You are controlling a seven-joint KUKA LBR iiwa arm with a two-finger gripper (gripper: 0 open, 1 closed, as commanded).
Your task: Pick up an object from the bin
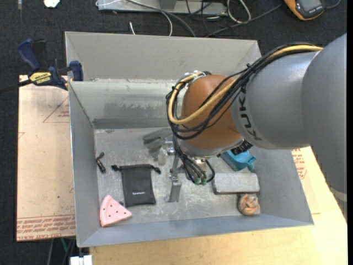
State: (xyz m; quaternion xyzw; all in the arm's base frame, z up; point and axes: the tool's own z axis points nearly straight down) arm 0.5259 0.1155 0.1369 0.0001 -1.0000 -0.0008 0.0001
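Camera view, grey bin (83,148): arm (298,104) is reaching in from the right, its orange wrist cover (207,115) sitting at frame centre. Jaws are hanging below it over the bin floor, lower centre; apart or together, I cannot tell. Nearest thing: black pouch (137,185), lying flat just left of them. Grey block (236,182) is lying to the right, pink triangle (113,211) resting lower left.

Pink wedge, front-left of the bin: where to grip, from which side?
Likely straight from above, closing across the narrow upper tip of the pink wedge. It lies flat; its wide base sits near the front wall of the bin, and the black pouch crowds its right side.
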